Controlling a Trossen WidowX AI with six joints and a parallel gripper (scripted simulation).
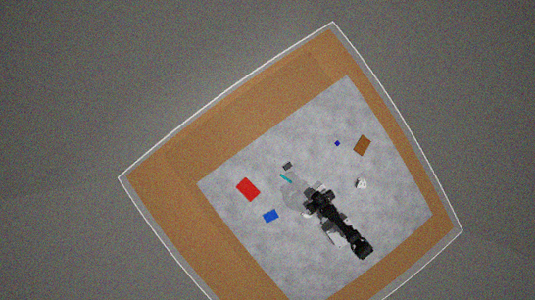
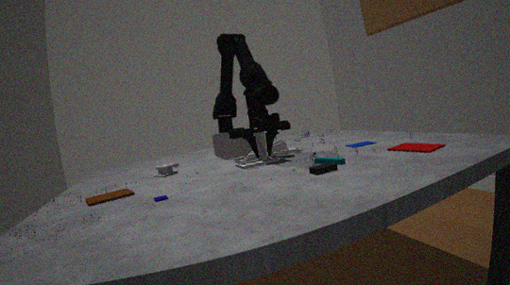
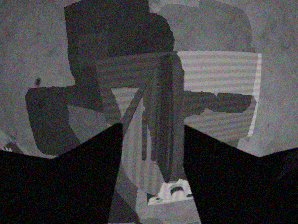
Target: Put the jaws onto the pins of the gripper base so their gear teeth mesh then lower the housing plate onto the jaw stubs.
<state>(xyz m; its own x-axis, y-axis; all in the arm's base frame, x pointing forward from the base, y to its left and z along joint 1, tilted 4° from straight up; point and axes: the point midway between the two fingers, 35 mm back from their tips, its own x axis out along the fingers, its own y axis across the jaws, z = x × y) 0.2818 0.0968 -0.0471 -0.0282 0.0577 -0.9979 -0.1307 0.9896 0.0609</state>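
Note:
My gripper [image 2: 263, 156] [image 3: 149, 129] points down, low over the table, shut on a pale, narrow upright part [image 2: 261, 143], apparently a jaw. The wrist view shows its shaded ridge between the black fingers. A wide ribbed pale plate [image 3: 220, 72], apparently the gripper base, lies flat beneath the fingers; its pale edge [image 2: 244, 164] also shows in the exterior view. Whether the held part touches it, and the pins and teeth, cannot be made out. A small white part [image 1: 360, 183] [image 2: 166, 170] stands apart. Another white piece [image 1: 307, 214] lies beside the hand. Which part each is cannot be told.
A grey block [image 2: 227, 145] stands behind the hand. A teal bar [image 1: 286, 179] [image 2: 329, 160] and a dark block [image 1: 287, 166] [image 2: 323, 168] lie nearby. Red [image 1: 248, 189], blue [image 1: 270, 216] and brown [image 1: 362, 145] flat pieces and a small dark blue piece [image 1: 337, 143] lie farther out.

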